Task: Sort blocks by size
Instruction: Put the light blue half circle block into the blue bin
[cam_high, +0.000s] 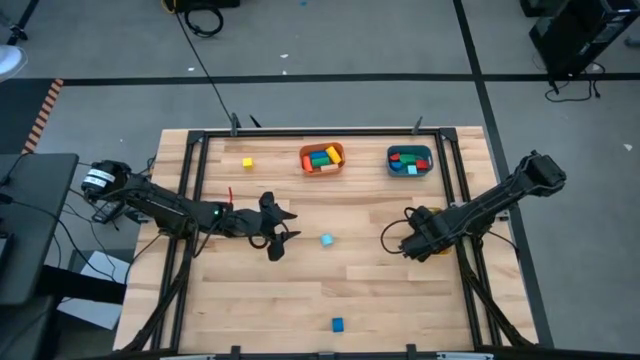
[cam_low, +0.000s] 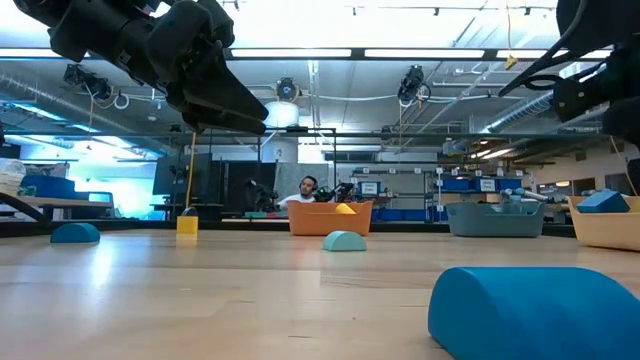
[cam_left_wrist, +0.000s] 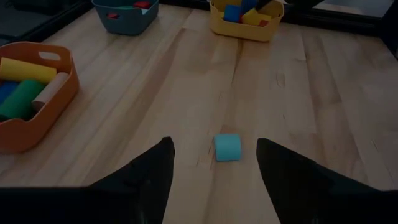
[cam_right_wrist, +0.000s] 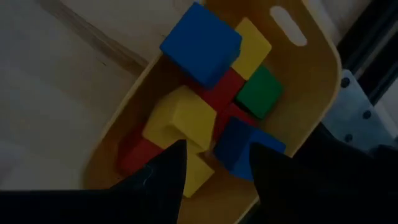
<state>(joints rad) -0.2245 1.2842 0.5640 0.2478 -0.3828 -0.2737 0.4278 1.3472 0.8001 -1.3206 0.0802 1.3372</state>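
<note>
Wooden table (cam_high: 300, 290): left gripper (cam_left_wrist: 214, 163) spread, framing light-blue block (cam_left_wrist: 227, 147), descend and pinch; right gripper (cam_right_wrist: 214, 163) parted, empty, over yellow bin (cam_right_wrist: 311, 81).

Right gripper (cam_high: 412, 240) hides yellow bin (cam_right_wrist: 311, 93) from above; near blue block (cam_low: 535, 310) cut off by low view's edge.

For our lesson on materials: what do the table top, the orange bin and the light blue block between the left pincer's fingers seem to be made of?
Pale planked table top: probably wood, with visible grain and board seams, satin sheen. Orange bin with a handle slot: likely moulded plastic, smooth with rounded rim. Small light blue block: matte and soft-edged, perhaps foam or painted wood; the look leaves it open.
</note>
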